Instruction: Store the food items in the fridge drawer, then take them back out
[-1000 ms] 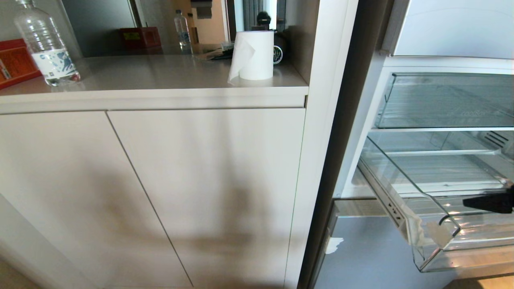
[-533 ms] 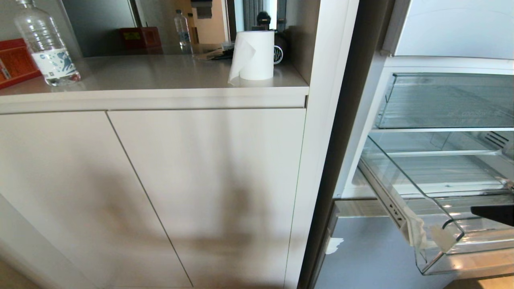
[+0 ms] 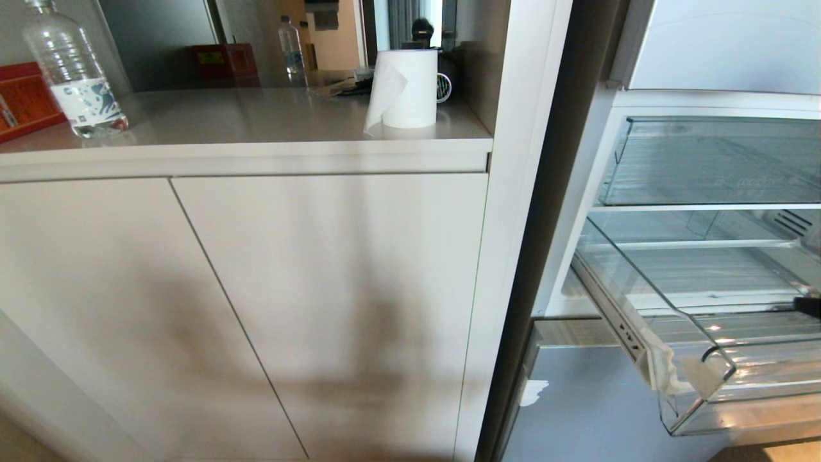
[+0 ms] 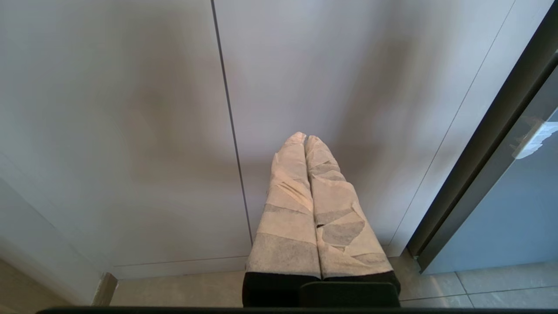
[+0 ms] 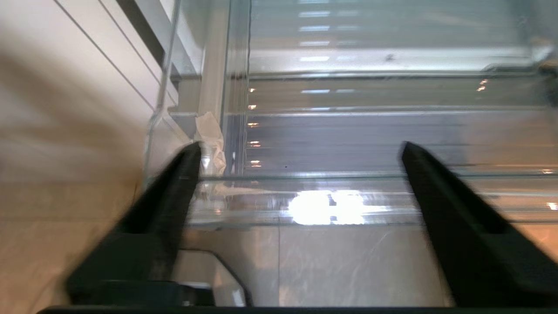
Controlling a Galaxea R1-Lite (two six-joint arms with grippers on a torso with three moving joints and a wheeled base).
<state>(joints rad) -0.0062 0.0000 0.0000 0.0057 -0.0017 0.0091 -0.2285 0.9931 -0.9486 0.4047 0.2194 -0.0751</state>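
Two clear drawers show in the fridge: the upper one (image 3: 718, 163) at about two o'clock, and the pulled-out fridge drawer (image 3: 705, 346) at four. Two water bottles stand on the counter, one (image 3: 74, 70) at ten o'clock, a second (image 3: 292, 54) possibly a reflection. One paper towel roll (image 3: 405, 88) at twelve.

Counter (image 3: 256, 122): paper roll (image 3: 405, 88) upright near the right edge, loose sheet hanging at its left side. Water bottle (image 3: 74, 70) upright near the left edge, red box (image 3: 22, 99) just behind it. Two closed cabinet doors (image 3: 192, 308) below. coolBox drawer (image 3: 712, 160) shut, in the open fridge.
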